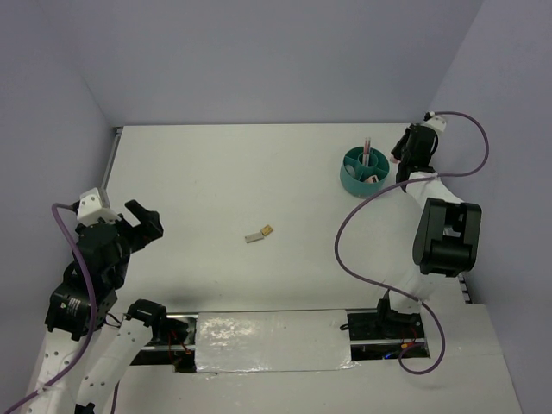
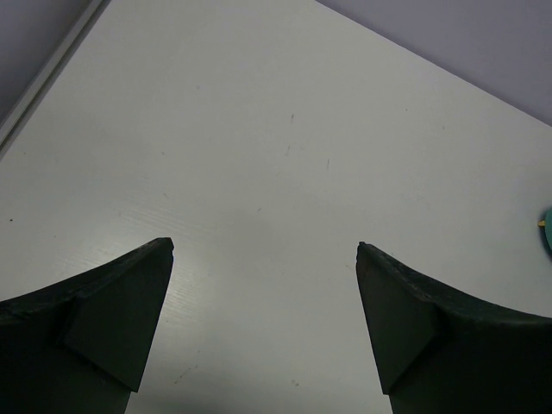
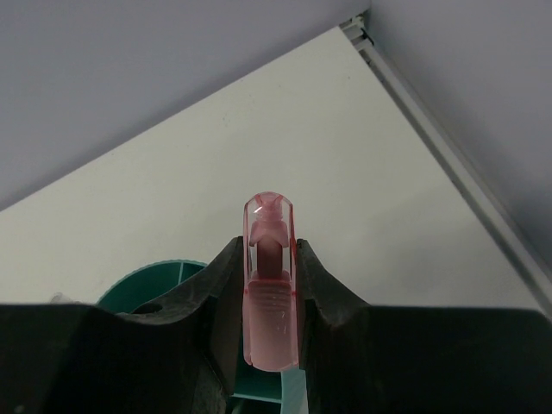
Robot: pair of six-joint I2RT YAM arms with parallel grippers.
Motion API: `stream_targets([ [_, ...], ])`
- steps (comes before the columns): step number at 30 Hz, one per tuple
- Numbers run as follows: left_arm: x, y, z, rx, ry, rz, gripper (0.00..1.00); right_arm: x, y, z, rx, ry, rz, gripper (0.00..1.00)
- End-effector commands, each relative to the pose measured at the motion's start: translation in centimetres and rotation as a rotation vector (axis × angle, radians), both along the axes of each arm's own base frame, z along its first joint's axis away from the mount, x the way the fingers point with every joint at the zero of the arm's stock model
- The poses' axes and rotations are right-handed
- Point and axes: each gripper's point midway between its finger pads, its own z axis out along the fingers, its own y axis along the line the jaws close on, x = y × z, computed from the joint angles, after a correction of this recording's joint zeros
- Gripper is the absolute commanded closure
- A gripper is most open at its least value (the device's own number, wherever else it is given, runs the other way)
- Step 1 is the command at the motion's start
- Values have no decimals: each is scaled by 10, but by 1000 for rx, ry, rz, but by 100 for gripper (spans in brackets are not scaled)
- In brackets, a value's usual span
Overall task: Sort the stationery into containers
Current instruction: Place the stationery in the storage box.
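Observation:
A translucent pink capsule stands upright between the fingers of my right gripper, which is shut on it. Right below it is the round teal cup with its inner dividers. From above, the right gripper hangs at the right rim of the teal cup, where a thin pink pen stands in a compartment among pale items. A small grey-tan block lies on the table's middle. My left gripper is open at the left side, its jaws wide apart over bare table.
The white table ends at grey walls at the back and both sides, with a metal rail along its right edge. A purple cable loops off the right arm. A sliver of the teal cup shows in the left wrist view.

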Motion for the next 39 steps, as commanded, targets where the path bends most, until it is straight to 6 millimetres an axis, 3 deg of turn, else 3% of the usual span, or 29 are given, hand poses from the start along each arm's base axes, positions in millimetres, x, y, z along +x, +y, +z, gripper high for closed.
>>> stream_targets([
  [1,8,-6,8,6,-40,-33,1,16,3,5,47,-15,52,100],
  [2,8,-6,8,7,-40,-33,1,18,3,-7,50,15,63,100],
  [6,8,-6,9,5,-47,-37,1,22,11,-16,67,18,110,100],
  [15,12,-9,6,10,-29,-51,1,25,28,-10,91,-20,194,100],
  [22,11,-9,7,7,-36,-51,1,22,32,-20,116,-13,209,100],
  [29,11,-10,7,9,-38,-60,1,18,36,-23,129,-19,219,88],
  [39,11,-11,8,8,-43,-67,1,14,39,-19,135,-35,225,86],
])
